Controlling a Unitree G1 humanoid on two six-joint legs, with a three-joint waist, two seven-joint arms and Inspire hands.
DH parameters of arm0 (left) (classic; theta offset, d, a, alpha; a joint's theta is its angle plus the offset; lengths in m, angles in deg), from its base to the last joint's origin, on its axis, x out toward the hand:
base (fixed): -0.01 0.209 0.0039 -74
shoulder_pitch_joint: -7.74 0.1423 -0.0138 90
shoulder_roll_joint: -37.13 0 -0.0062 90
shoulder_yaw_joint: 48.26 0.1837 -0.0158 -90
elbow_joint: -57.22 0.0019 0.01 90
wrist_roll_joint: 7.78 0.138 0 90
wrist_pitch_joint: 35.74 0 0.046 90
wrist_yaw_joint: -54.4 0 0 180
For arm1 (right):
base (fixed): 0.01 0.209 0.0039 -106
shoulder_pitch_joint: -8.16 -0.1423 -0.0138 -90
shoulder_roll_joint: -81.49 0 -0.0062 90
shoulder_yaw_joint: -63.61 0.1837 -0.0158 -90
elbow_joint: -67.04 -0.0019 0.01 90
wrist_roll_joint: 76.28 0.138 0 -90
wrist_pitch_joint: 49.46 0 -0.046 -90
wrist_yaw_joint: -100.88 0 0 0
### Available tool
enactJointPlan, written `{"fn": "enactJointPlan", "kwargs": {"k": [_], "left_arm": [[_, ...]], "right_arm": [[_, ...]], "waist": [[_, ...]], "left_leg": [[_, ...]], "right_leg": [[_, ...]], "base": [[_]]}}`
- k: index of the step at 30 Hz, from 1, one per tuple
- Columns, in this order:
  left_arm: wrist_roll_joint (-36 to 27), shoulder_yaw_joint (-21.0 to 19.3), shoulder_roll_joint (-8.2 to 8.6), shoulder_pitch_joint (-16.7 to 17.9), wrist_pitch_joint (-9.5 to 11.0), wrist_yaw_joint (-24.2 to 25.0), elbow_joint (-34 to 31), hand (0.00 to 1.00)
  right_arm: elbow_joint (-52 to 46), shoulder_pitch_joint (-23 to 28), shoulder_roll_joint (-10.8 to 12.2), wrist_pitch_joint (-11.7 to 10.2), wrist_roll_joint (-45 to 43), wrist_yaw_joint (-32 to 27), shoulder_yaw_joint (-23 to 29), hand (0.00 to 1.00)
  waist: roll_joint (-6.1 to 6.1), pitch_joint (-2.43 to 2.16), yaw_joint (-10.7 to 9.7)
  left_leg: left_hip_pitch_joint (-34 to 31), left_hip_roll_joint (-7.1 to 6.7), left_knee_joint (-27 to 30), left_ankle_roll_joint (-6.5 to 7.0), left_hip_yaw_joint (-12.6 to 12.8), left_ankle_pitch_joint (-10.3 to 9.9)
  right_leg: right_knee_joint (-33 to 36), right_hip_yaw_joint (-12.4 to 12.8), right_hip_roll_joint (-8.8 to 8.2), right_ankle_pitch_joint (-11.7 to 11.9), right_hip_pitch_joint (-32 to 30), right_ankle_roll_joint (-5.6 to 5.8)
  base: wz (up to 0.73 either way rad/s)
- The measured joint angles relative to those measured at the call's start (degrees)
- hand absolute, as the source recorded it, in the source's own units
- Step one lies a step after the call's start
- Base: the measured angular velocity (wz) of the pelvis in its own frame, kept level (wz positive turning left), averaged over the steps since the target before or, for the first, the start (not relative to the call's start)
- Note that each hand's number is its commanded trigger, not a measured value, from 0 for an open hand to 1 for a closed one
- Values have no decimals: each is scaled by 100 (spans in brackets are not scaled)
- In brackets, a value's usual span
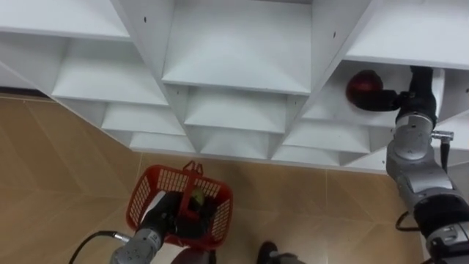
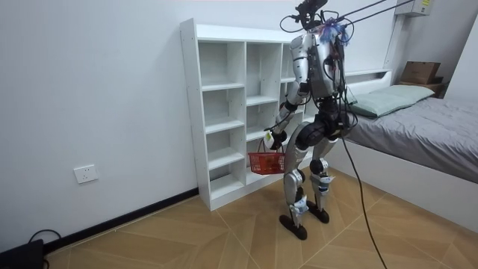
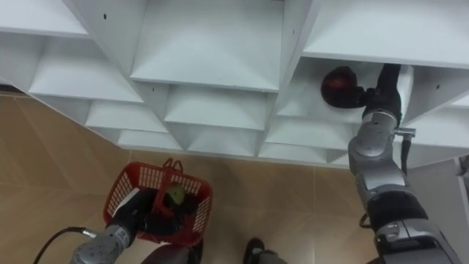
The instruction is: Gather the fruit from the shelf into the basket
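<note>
Reaching into a closet compartment (image 1: 331, 110), right hand (image 1: 399, 98) against dark red fruit (image 1: 363, 86), grip unclear, left hand (image 1: 167, 213) clasping red basket (image 1: 145, 192)

We see a home bedroom: a grey-covered bed (image 2: 437, 131) with a pale pillow (image 2: 388, 97) on the room view's right, a white open-shelved closet (image 2: 224, 112) left of it.

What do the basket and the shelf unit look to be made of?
The basket is probably red plastic, judging by its uniform colour and slotted openwork walls. The shelf unit is likely white painted or laminated board, with flat, smooth, matte panels and peg holes; the core is not visible.
</note>
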Motion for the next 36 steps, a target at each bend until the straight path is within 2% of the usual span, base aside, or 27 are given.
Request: {"fn": "enactJointPlan", "kwargs": {"k": [6,12,19,24,36], "left_arm": [[-3,102,-3,7,-3,14,0,100],[-9,102,-3,-6,-5,11,-13,100],[-16,111,2,-64,-8,6,-11,100],[-22,214,8,-133,-8,-23,-9,100],[-111,227,41,-180,-8,-62,-6,100]], "right_arm": [[0,0,0,111,-53,4,0,0],[-1,-1,0,131,-98,3,2,0],[8,-7,0,320,-477,87,-5,0],[8,-75,0,453,-507,195,-32,0],[64,-201,1,484,-638,347,-108,0]], "waist": [[-6,3,-8],[-11,1,-41],[-25,1,-39],[-84,35,-38],[-86,36,-28]], "left_leg": [[-15,0,3,0,4,0],[-117,5,62,1,-7,0],[-171,17,66,3,10,6],[-173,31,63,2,27,6],[-174,67,59,2,6,6]], "right_leg": [[-3,3,2,0,-11,0],[4,-16,0,11,-89,4],[34,-3,4,22,-161,-8],[16,5,17,28,-160,-13],[-84,-39,50,67,-102,-11]], "base": [[0],[0],[0],[0],[0]]}}
